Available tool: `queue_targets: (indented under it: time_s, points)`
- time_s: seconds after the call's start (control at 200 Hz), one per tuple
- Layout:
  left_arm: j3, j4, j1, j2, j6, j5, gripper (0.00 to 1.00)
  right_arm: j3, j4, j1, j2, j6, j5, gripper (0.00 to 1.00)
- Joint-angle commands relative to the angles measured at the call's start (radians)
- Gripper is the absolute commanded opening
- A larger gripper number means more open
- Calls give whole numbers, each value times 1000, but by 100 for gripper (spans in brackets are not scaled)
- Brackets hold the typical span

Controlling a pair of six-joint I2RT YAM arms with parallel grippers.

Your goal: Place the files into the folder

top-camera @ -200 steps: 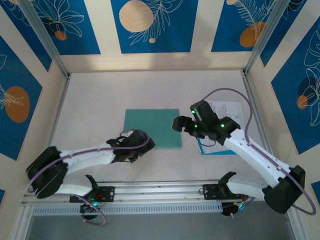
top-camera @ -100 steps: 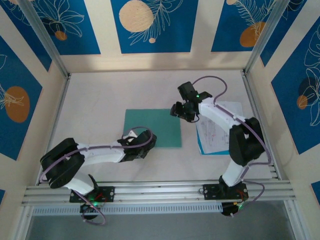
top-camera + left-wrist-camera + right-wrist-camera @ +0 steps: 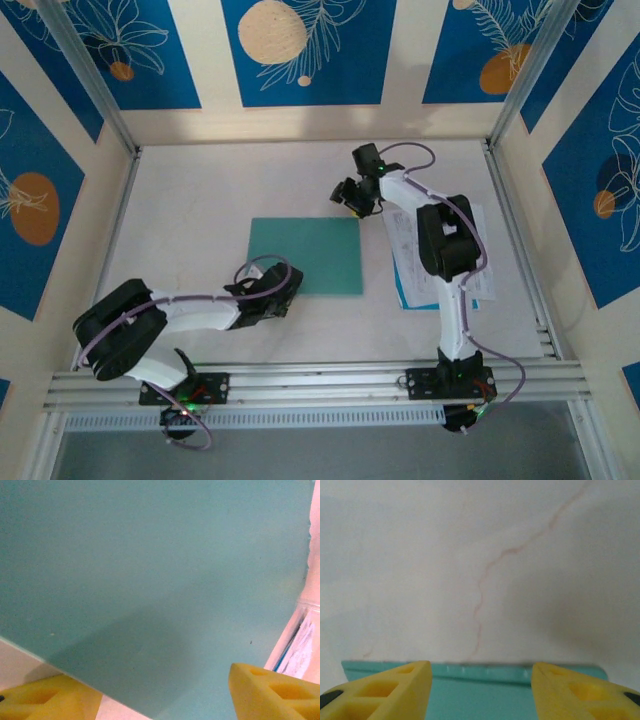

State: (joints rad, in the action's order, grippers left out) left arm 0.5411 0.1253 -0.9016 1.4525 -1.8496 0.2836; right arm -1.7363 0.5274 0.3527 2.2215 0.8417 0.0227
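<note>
Seen from above, the thin, flat teal-green rectangular folder [image 3: 305, 256] is lying closed on the pale marbled tabletop [image 3: 190, 200]. Just right of the folder, the white printed paper files [image 3: 404, 262] with a light-blue edge are lying in a loose stack, and the right arm is partly covering them. The left gripper [image 3: 268, 296] is sitting at the folder's near left corner. The right gripper [image 3: 348, 197] is reaching to the folder's far right corner. From this height, how either pair of jaws is standing cannot be told.

Up close through the left wrist camera, the folder's plain cover [image 3: 150, 570] is taking up most of the frame. Its edge is slanting down between two yellow fingers [image 3: 50, 700]. Here the left gripper [image 3: 155, 695] is showing its jaws held apart, clamped on nothing. Past the folder's right edge, a sliver of the files [image 3: 300, 650] is peeking in, blue edge and blurred print.

Through the right wrist camera, the right gripper [image 3: 480, 680] is likewise holding its jaws apart. Its yellow fingers [image 3: 385, 690] are straddling a stretch of the folder's edge [image 3: 480, 692] without gripping it. Beyond that edge the tabletop [image 3: 420, 555] is stretching away. This close view is bringing out a thin reddish vein [image 3: 480, 605] that the overhead view is blurring away.
</note>
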Motion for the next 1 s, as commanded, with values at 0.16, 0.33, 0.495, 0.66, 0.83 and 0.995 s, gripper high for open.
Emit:
queue_targets:
  time_s: [0.16,0.33,0.495,0.66,0.83,0.995]
  points:
    - [-55,-70,90,-12,84,-1,68,-213,230,7,167,59,41,46]
    - [-44,-79,168,-22,201,-41,67,-74,244,52,76,35,-7,46]
    - [16,-103,274,-9,443,-107,66,210,162,68,-97,74,-26,46]
    - [118,-78,349,57,656,-205,66,460,72,86,-266,147,-11,46]
    - [254,-22,388,205,774,-340,67,680,-32,158,-420,265,42,46]
    - [377,-132,386,258,863,-334,70,818,-58,209,-519,345,32,47]
